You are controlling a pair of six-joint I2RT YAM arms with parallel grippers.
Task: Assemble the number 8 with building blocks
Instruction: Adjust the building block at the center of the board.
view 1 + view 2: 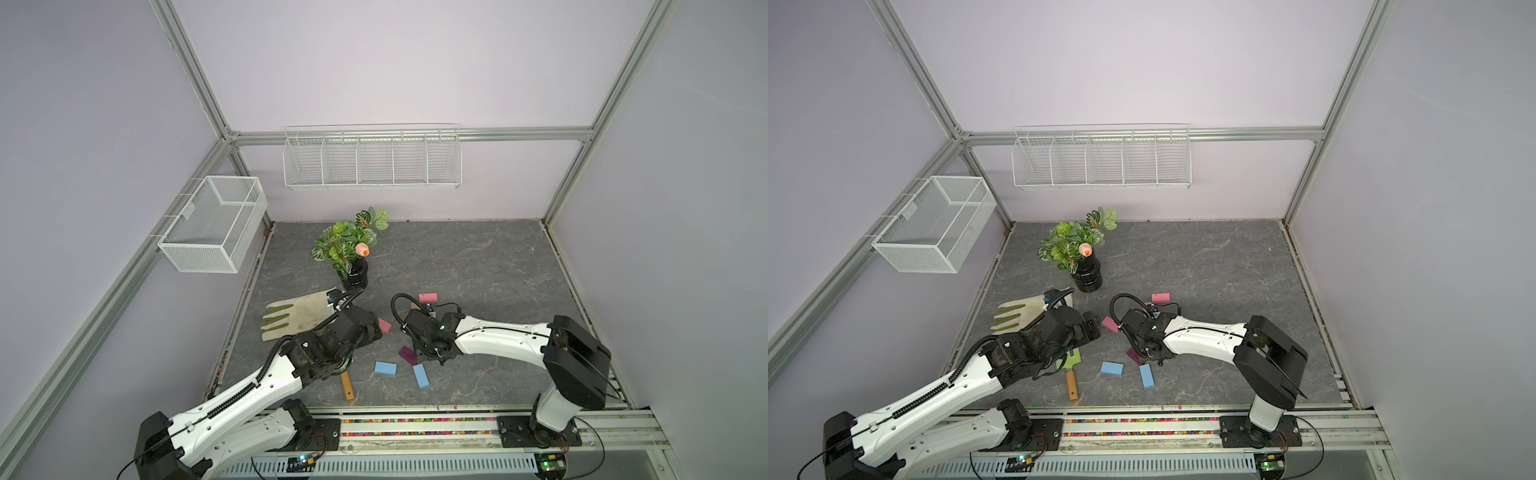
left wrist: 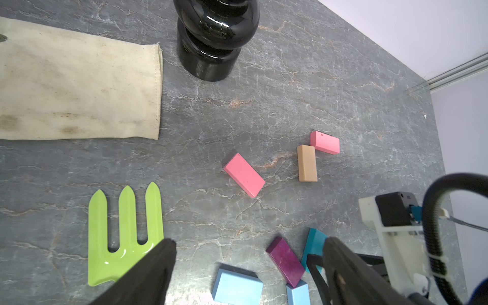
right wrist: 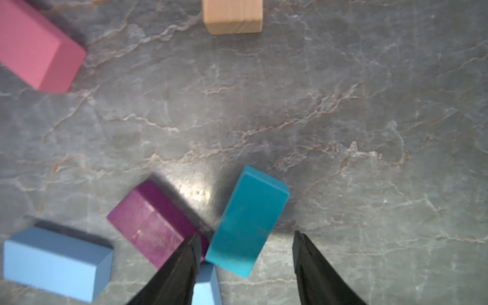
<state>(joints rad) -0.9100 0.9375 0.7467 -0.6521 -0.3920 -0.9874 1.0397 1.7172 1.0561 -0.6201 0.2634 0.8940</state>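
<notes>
Seven building blocks lie flat on the grey stone tabletop. In the left wrist view they are two pink blocks, a tan one, a dark purple one, a teal one and two light blue ones. My right gripper is open and straddles the near end of the teal block. One finger is at its corner beside the purple block, the other stands apart. My left gripper hangs open and holds nothing.
A green garden fork with a wooden handle lies under my left arm. A dirty cloth glove and a black vase with a plant stand behind it. Wire baskets hang on the walls.
</notes>
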